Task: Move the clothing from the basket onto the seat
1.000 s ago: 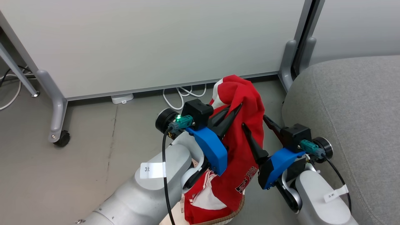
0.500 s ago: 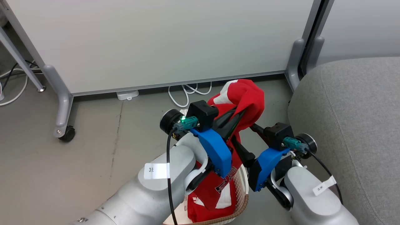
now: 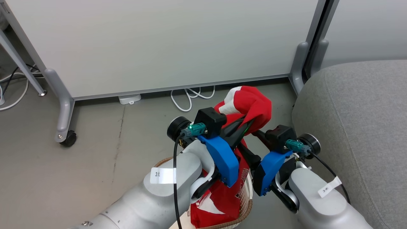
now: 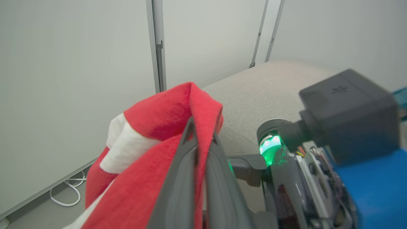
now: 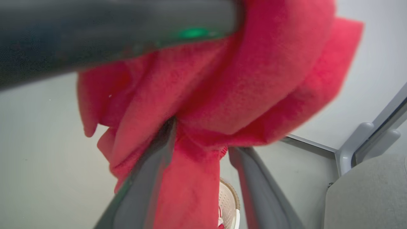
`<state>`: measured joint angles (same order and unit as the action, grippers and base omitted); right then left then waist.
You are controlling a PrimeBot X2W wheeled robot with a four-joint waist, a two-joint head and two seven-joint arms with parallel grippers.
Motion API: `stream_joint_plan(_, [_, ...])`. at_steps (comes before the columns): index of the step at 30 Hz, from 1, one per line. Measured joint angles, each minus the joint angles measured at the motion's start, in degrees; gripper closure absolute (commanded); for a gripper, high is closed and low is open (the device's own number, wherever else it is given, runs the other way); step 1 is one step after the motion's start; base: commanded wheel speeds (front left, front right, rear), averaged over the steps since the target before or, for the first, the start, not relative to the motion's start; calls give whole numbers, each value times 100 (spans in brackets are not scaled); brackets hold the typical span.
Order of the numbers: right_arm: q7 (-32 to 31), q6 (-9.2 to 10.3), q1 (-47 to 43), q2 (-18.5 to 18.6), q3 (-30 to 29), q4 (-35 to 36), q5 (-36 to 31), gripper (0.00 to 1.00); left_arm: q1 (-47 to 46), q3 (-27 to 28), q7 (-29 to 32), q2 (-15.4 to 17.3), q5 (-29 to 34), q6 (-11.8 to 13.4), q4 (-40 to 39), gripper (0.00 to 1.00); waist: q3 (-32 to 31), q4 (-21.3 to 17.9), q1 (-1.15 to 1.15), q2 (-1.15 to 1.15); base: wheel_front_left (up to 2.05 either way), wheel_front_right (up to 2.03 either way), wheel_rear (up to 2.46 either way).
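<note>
Nearest the head camera, the two pale forearms rise from the bottom edge. Between them sits the basket [image 3: 245, 208], whose brown rim now also shows to the left of the left forearm, where a second ago it did not. The whole view has shifted a little since then, so the camera moved.

The lower part of the clothing [image 3: 254, 103] still hangs down into the basket. Its upper part is lifted clear and bunched into a red and white hump above the hands.

The left hand [image 3: 249, 124] stays clamped. In its wrist view the two dark fingers [image 4: 178, 178] are pressed together on a red fold [image 4: 159, 124].

The right hand [image 3: 248, 139] has come in from the right. Earlier it stood further out; now it is tucked just beside the left hand, under the hump. In its wrist view the fingers [image 5: 149, 171] stand apart with a hanging fold of cloth [image 5: 222, 79] between them. One finger touches the cloth, the other stands just off it, and nothing is pinched.

The white lettering that showed on the cloth earlier is now mostly behind the left hand's blue housing.

The seat [image 3: 356, 111] lies to the right, near the basket, with no garment on it. Beyond are the grey floor [image 3: 95, 143], a loop of white cable [image 3: 187, 98] and the white partition [image 3: 159, 41] on its castor [image 3: 68, 139].
</note>
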<state>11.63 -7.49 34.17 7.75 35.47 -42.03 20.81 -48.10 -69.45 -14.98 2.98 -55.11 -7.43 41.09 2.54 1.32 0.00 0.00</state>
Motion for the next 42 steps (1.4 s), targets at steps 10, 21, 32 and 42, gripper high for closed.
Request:
stream_joint_plan(10, [165,0,83,81,276,-99,253,100,-24,-14,0,88,-96,0,-43,100,-48,-15,0,0,0,0,0])
stream_joint_plan(21, [266,0,102,67,266,-238,298,100,-24,58,0,105,-43,0,-8,100,-51,-63,0,0,0,0,0])
stream_joint_plan(32, [319,0,116,20,66,-288,288,100,56,448,0,138,214,0,10,0,-27,-56,0,0,0,0,0])
stream_joint_plan(42, [334,0,99,36,-294,-124,142,100,1029,1419,-1,498,1033,11,-527,0,21,-70,0,0,0,0,0])
